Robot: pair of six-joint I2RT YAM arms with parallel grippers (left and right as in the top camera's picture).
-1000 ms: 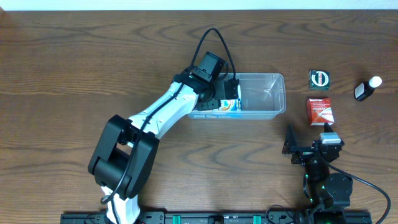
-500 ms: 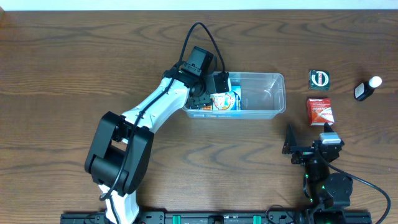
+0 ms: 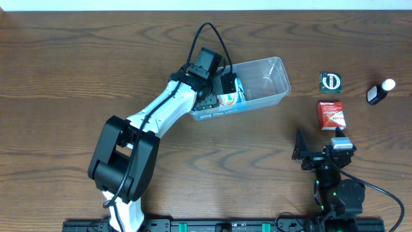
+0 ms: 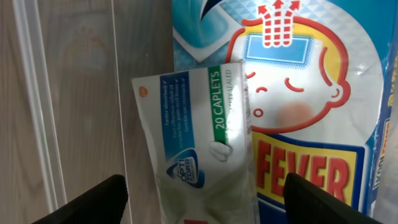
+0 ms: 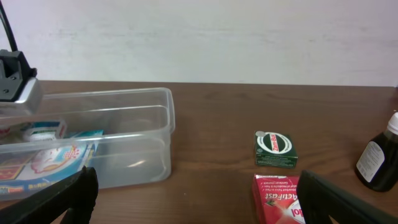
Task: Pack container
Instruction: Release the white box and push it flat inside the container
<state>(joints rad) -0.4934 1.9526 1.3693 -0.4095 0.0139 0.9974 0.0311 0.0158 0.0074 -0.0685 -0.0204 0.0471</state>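
- Container [image 3: 267, 80]: clear plastic tub on the table [image 3: 77, 64], around the middle and toward the far side; it lies askew, its right end farther back than its left; the right part is bare.
- Contents: a blue fever pack [image 4: 305, 124] printed with a cartoon child's face lies flat at the left end; a white and green box marked "20 CAPLETS" [image 4: 199, 137] lies on top of it, overlapping its left part.
- Left end effector [image 3: 226, 86]: reaching into the left end of the container from above; in the left wrist view the two fingertips [image 4: 93, 202] stand wide apart at the bottom corners, with the caplet box between and below them; nothing is gripped.
- Right end effector [image 5: 202, 202]: over the near right of the table, well apart from the container; fingers spread wide, holding nothing.
- Small green box [image 3: 331, 82]: on the table to the right of the container, apart from it.
- Red box [image 3: 331, 115]: just nearer than the green box, not touching it; the lettering is only partly legible.
- Dark bottle with a white cap [image 3: 380, 91]: at the far right of the table, to the right of both boxes; upright in the right wrist view.
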